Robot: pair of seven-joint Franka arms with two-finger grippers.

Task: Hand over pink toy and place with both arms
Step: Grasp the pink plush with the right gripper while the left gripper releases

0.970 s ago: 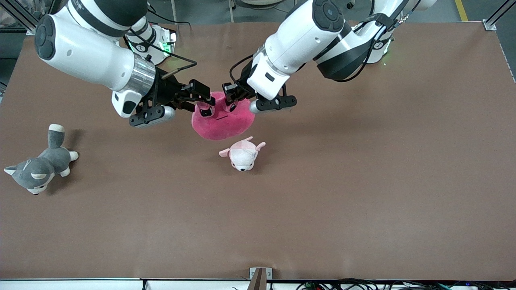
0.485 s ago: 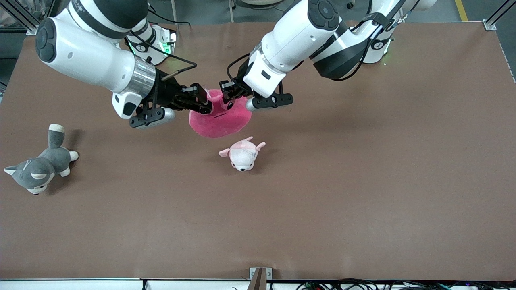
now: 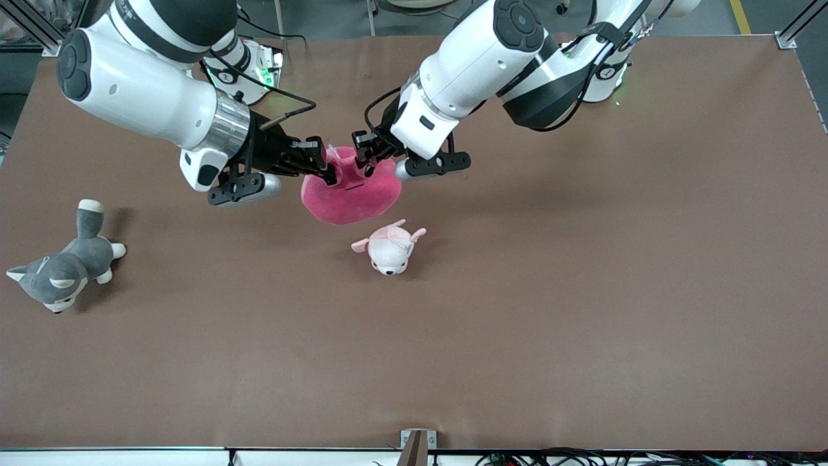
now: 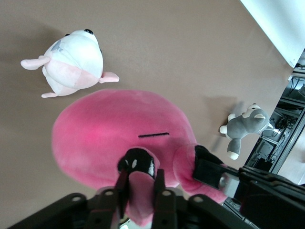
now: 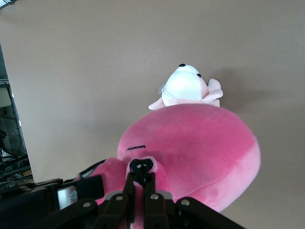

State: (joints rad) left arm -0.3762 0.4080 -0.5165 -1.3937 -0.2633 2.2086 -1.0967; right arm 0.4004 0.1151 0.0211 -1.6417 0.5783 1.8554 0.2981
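Front view: the right gripper (image 3: 321,169) clenches the pink toy (image 3: 349,194) aloft while the left gripper starts to open; release and placing remain.

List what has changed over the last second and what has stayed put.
The big round hot-pink plush toy drifted slightly toward the right arm's end of the table, carried between the left gripper and the right gripper, the right now shut on its top and the left starting to open. No release yet. The small pale pink-and-white plush animal and the grey-and-white plush dog stayed where they were.
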